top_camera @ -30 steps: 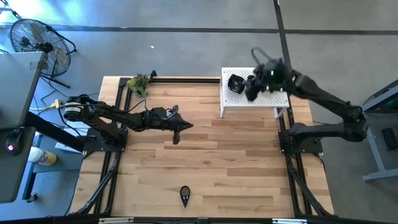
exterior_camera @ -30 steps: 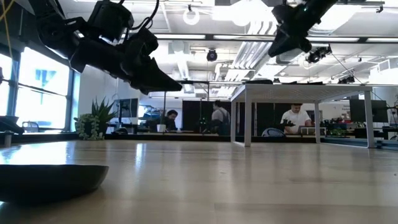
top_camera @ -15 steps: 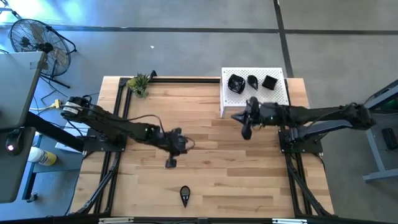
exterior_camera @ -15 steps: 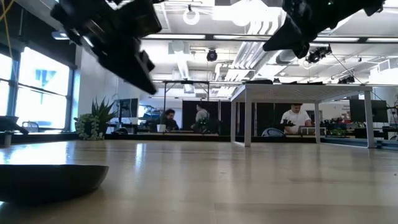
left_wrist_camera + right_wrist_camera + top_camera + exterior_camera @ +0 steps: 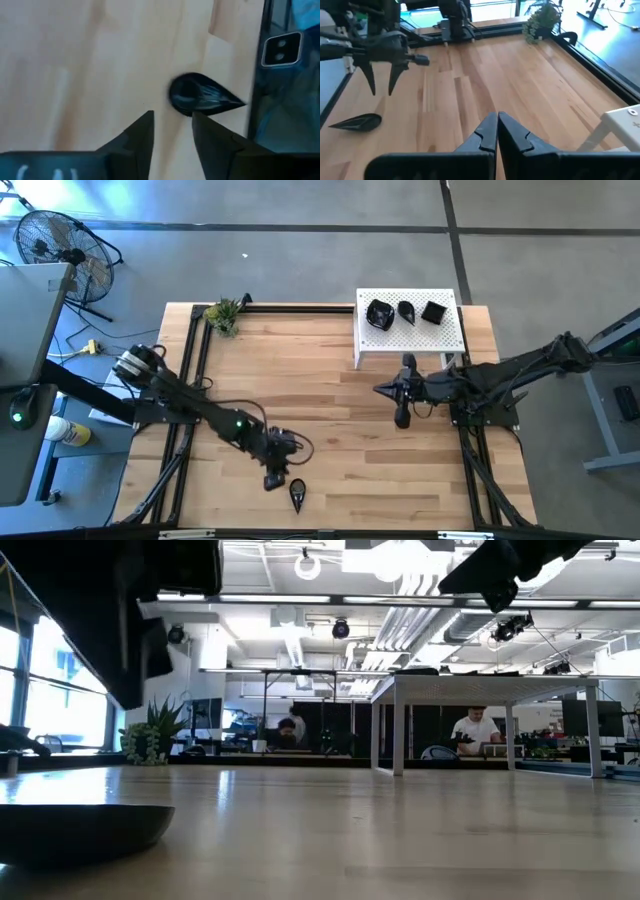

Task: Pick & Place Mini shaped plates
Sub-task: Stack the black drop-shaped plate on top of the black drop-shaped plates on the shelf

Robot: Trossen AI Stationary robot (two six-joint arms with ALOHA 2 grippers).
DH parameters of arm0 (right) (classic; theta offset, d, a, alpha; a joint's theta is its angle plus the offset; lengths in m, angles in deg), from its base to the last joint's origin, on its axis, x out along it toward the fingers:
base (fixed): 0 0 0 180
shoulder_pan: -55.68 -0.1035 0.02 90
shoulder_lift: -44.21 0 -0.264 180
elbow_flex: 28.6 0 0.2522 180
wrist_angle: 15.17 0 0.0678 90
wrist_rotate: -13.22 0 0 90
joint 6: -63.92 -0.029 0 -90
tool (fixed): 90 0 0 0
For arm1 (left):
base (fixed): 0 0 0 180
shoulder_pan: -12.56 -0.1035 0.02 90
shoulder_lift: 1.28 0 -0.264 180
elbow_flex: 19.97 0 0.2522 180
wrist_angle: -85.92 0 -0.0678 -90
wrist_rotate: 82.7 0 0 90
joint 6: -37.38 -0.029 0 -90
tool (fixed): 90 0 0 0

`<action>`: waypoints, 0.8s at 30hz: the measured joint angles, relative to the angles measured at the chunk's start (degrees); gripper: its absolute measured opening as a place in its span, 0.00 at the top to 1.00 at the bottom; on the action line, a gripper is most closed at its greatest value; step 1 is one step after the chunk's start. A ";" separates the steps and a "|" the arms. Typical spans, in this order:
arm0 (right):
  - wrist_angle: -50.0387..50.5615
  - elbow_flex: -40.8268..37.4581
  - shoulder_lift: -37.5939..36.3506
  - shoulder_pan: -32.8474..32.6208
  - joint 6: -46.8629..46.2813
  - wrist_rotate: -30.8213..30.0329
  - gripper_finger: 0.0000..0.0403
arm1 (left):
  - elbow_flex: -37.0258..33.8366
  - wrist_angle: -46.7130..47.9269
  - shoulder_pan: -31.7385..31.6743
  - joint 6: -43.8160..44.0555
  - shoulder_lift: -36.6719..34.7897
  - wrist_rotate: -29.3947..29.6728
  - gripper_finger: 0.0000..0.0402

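Moved: left gripper [image 5: 272, 480] swung down to teardrop plate [image 5: 297, 495] at table's [image 5: 350, 430] near edge, fingers apart, not touching | right gripper [image 5: 402, 418] closed, empty, mid-table | 3 plates [image 5: 405, 312] on white platform [image 5: 455, 335] | handling: likely light, rigid, glossy-slippery; pinch rim at rounded end

Table [image 5: 330, 420] middle: bare wood between the two arms, open passage.

Near edge: one teardrop plate [image 5: 298, 495] lies alone; left gripper [image 5: 272, 481] hangs just beside it, fingers parted, arm slanting in from the left edge and blocking that diagonal.

Far right corner: white platform [image 5: 445, 340] on legs, three plates [image 5: 405, 312] on top; clear gap under it in the low view.

Right gripper [image 5: 401, 416] closed, in front of the platform, its arm crossing the right rail.

Far left corner: small plant [image 5: 224, 315]. Black frame rails [image 5: 190, 380] run along both side edges.
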 joint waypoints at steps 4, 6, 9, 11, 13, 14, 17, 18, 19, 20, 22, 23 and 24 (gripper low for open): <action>-0.21 0.00 0.00 -2.54 0.34 -1.44 1.00 | 2.44 0.51 1.13 10.41 4.33 -4.49 0.65; -0.20 0.00 0.00 -3.74 0.89 -2.10 1.00 | 4.08 0.65 1.54 14.31 6.62 -6.01 0.65; -0.20 0.00 0.00 -5.40 2.14 -3.32 1.00 | 6.44 0.48 1.60 18.29 9.62 -7.67 0.65; -0.24 0.00 0.00 -6.36 2.88 -3.58 1.00 | 7.85 0.42 1.41 20.59 11.24 -7.80 0.65; -0.32 0.00 0.02 -7.14 3.48 -3.58 1.00 | 9.11 0.24 1.33 22.21 12.50 -8.30 0.65; -0.32 0.00 0.02 -7.47 3.51 -3.59 1.00 | 9.49 0.47 1.33 23.08 12.81 -8.35 0.65; -0.32 0.00 0.02 -8.45 3.66 -3.59 1.00 | 10.13 0.04 1.36 27.04 13.98 -9.82 0.65; -0.31 0.00 0.02 -8.74 3.85 -3.59 1.00 | 10.12 0.46 1.36 28.50 14.45 -10.34 0.65; -0.32 0.00 0.02 -9.04 4.19 -3.60 1.00 | 10.06 0.85 1.38 29.90 14.96 -10.47 0.65; -0.32 0.00 0.02 -9.34 4.67 -3.61 1.00 | 10.02 0.86 1.38 30.90 15.41 -10.60 0.65; -0.33 0.00 0.02 -9.90 5.03 -4.25 1.00 | 10.02 0.71 1.38 32.48 15.83 -11.04 0.65; -0.32 0.00 0.02 -10.17 5.04 -4.97 1.00 | 10.02 0.51 1.38 33.37 16.01 -11.77 0.65; -0.32 0.00 0.02 -10.46 5.06 -5.75 1.00 | 10.02 0.48 1.38 33.78 16.13 -11.98 0.65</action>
